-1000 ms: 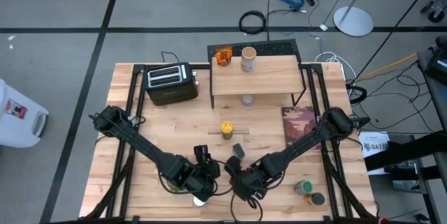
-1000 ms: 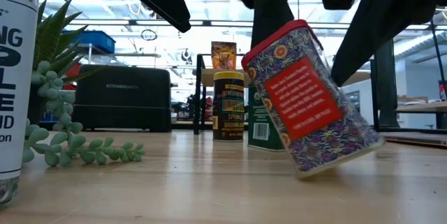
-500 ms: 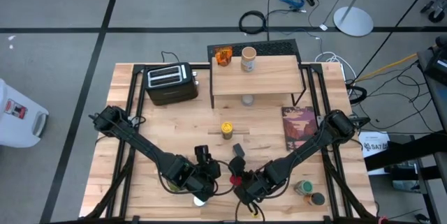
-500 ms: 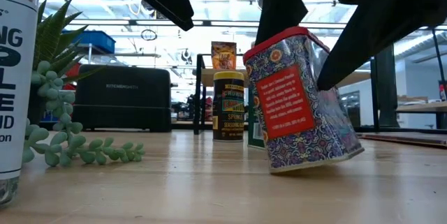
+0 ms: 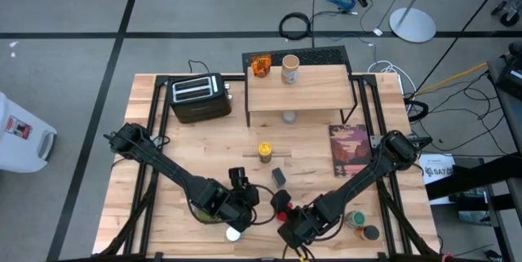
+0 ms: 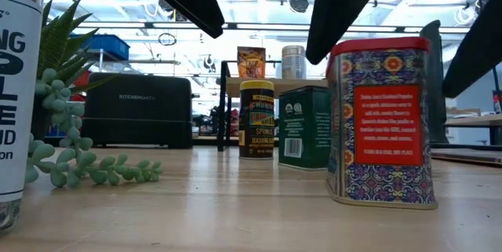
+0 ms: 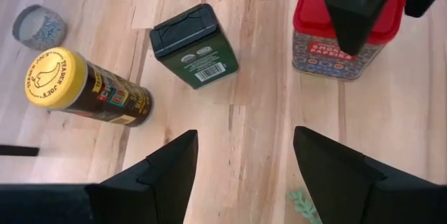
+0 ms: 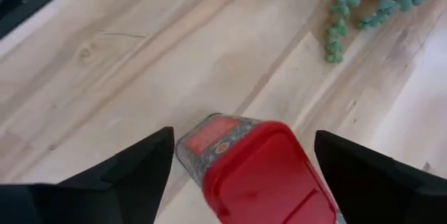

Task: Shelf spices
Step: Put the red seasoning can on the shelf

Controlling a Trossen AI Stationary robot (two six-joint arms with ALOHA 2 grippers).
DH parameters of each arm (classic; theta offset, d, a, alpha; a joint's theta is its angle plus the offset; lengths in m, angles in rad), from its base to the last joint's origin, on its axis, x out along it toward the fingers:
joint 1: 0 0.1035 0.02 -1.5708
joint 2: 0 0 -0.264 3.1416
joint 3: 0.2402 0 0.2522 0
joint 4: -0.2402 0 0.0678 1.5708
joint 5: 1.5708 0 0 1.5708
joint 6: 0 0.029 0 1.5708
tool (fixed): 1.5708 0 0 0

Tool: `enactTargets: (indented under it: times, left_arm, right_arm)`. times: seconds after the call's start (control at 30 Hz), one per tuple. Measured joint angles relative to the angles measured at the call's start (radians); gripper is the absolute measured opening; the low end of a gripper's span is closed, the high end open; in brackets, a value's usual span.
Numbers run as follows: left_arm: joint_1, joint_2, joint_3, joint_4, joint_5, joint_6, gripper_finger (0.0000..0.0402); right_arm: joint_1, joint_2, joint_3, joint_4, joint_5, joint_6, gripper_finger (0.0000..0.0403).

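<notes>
Red tin (image 8: 258,172) between open right gripper (image 8: 241,158)

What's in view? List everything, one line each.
toaster: one, black, table back left
shelf: one, light wood, back centre
orange pouch: one, on shelf
tan-lidded jar: one, on shelf
pale-capped shaker: one, at shelf's front edge
yellow-lidded jar: one, table centre
square tin: one, dark green, centre
red tin: one, upright, front
book: one, dark red, right
green-capped bottle: one, front right
plant: one, green, front
left hand: open, empty
right hand: open, straddling red tin
</notes>
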Motion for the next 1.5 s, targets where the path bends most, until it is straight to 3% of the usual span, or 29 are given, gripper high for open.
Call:
enactTargets:
  times: [0.4, 0.57, 0.9, 1.5]
  left_arm:
    - [0.001, 0.000, 0.000, 0.000, 0.000, 0.000, 0.0247]
    - [0.001, 0.000, 0.000, 0.000, 0.000, -0.003, 0.0247]
    - [-0.005, 0.000, 0.000, 0.003, 0.000, -0.028, 0.0247]
    - [-0.008, 0.000, 0.000, 0.005, 0.000, -0.029, 0.0247]
  right_arm:
    - [-0.031, 0.000, 0.001, -0.102, -0.081, -0.069, 0.0355]
    - [-0.051, -0.006, 0.076, -0.186, -0.115, -0.129, 0.0355]
    - [-0.110, -0.007, 0.099, -0.220, -0.337, -0.180, 0.0328]
    - [-0.140, -0.005, 0.055, -0.203, -0.310, -0.229, 0.0291]
